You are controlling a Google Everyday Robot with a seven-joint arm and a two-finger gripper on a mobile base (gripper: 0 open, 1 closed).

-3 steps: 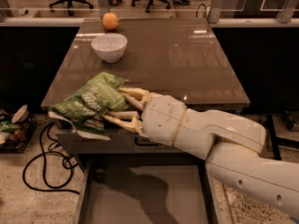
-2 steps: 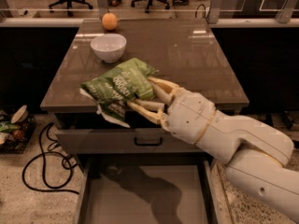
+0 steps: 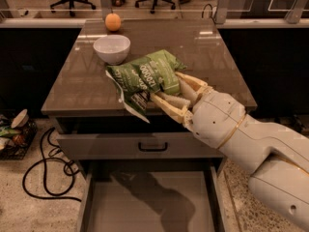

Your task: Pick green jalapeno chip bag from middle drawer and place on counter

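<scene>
The gripper (image 3: 166,87) is clamped on the green jalapeno chip bag (image 3: 145,76), its pale tan fingers (image 3: 170,106) pinching the bag's right side over the front half of the counter (image 3: 219,57). Can't tell if the bag touches the top. It's crinkly, crumpled foil, and one corner droops past the front edge. The counter's glossy, flat and grey-brown, with open room on its right side. A round white bowl (image 3: 111,48) sits just behind the bag, and an orange fruit (image 3: 113,21) is near the back edge. Below, the middle drawer (image 3: 149,207) is pulled out, with thin walls and a flat grey floor.
</scene>
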